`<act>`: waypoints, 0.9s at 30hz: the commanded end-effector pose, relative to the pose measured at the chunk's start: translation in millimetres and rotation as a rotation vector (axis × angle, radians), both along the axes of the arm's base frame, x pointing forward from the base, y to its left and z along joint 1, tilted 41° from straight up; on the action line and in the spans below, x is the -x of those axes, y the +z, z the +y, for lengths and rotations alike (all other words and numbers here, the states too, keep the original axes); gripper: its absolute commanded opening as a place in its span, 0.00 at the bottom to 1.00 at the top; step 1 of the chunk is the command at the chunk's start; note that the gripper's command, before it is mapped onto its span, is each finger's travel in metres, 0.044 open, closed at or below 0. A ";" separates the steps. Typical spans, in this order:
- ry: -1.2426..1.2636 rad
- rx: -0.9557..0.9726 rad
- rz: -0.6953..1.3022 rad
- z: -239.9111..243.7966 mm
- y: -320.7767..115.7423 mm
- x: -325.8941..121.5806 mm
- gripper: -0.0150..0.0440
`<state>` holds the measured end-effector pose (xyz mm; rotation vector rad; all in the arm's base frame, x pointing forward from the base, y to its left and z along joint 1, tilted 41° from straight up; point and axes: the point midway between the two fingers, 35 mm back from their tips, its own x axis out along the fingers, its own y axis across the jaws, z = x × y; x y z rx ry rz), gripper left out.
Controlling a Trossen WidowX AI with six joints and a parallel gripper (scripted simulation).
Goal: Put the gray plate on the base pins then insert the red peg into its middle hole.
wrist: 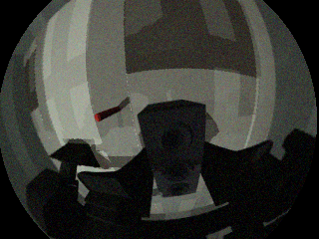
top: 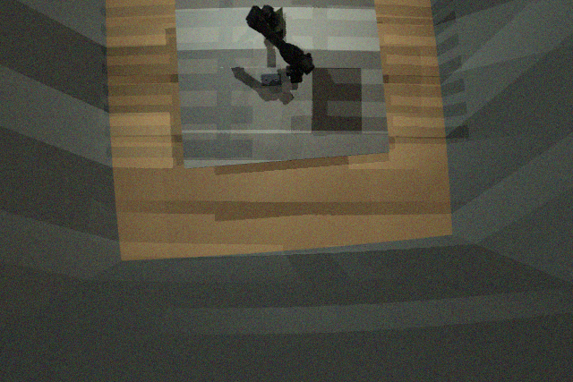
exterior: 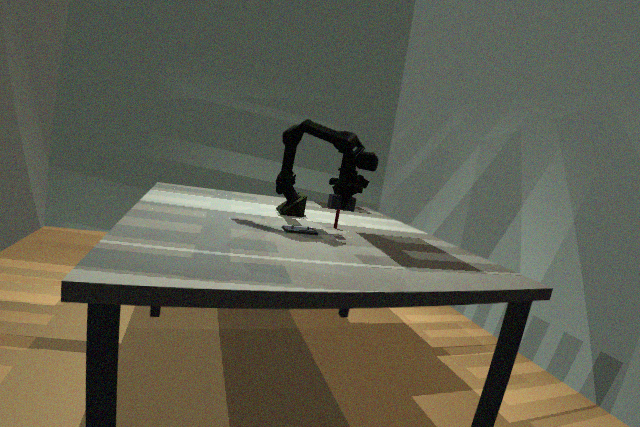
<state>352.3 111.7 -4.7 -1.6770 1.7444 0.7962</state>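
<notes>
Gray plate (exterior: 336,202) (wrist: 171,117) clamped in the tool (top: 295,74) (exterior: 343,197) (wrist: 170,141), raised above the table (top: 277,147) (exterior: 206,272) (wrist: 107,65), red peg (exterior: 337,218) (wrist: 108,114) standing upright, base (top: 270,80) (exterior: 299,230) nearby

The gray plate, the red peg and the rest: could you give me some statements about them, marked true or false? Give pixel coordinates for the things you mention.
1. The red peg (exterior: 336,219) (wrist: 108,114) stands upright on the table (top: 208,114) (exterior: 206,272). True.
2. The jaws hold the red peg. False: they are shut on the gray plate (exterior: 335,202) (wrist: 171,121).
3. The gray plate is raised above the table. True.
4. The gray plate lies flat on the base (top: 270,79) (exterior: 299,230). False: it is up in the jaws, off to one side of the base.
</notes>
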 end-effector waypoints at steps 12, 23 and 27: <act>-0.002 -0.008 -0.009 15.0 27.4 2.0 0.25; -0.013 -0.014 -0.025 -19.3 34.8 -3.8 0.25; -0.023 -0.013 -0.038 -31.1 37.5 -4.9 0.25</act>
